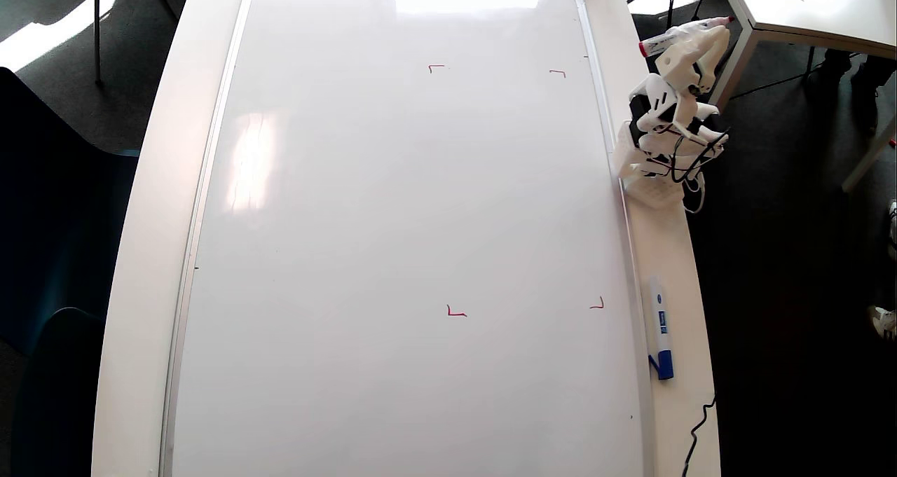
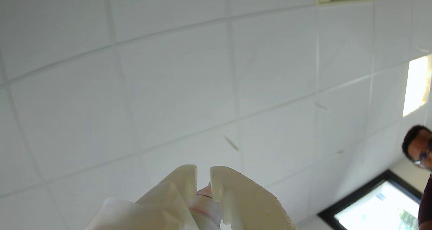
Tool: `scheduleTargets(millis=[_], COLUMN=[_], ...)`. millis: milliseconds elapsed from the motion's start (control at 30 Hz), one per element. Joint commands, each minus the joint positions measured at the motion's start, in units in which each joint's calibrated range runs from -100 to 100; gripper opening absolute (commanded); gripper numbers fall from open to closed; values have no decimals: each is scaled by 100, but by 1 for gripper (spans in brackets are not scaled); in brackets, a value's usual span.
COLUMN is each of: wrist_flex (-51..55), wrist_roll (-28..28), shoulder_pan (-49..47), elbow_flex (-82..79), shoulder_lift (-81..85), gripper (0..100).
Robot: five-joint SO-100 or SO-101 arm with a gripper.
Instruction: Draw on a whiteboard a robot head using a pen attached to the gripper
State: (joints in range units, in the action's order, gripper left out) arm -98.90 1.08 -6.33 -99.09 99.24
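Overhead view showed the arm folded back off the right edge of the whiteboard [image 1: 406, 218], its gripper [image 1: 701, 39] raised and clamped on the pen [image 1: 683, 34], which lay across the claw with one red end toward the board and the other pointing away. That looked like a parked pose, keeping the tip clear of the glossy surface until drawing began. The wrist view agreed: the fingers [image 2: 184, 182] pinched the pen [image 2: 204, 203] and pointed at the ceiling tiles. No robot head was drawn yet; only four red corner marks [image 1: 436, 67] sat toward the board's right half, probably framing the drawing area. A spare marker [image 1: 659, 326] with a blue cap lay on the table strip beside the board's right edge, near the bottom corner, outside the marks. Nothing lay on the board itself.
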Motion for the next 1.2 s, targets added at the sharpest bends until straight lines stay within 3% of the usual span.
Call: scheduleTargets(millis=[0, 300, 633, 933, 1167], wrist_flex=[-75, 1080, 4990, 7458, 7701], wrist_roll=[4, 20, 26, 20, 26], shoulder_pan=[26, 26, -33, -26, -33], elbow_flex=[-28, 408, 2069, 2923, 3467], shoulder_lift=[-50, -58, -58, -83, -754], gripper=[1, 1, 1, 1, 1])
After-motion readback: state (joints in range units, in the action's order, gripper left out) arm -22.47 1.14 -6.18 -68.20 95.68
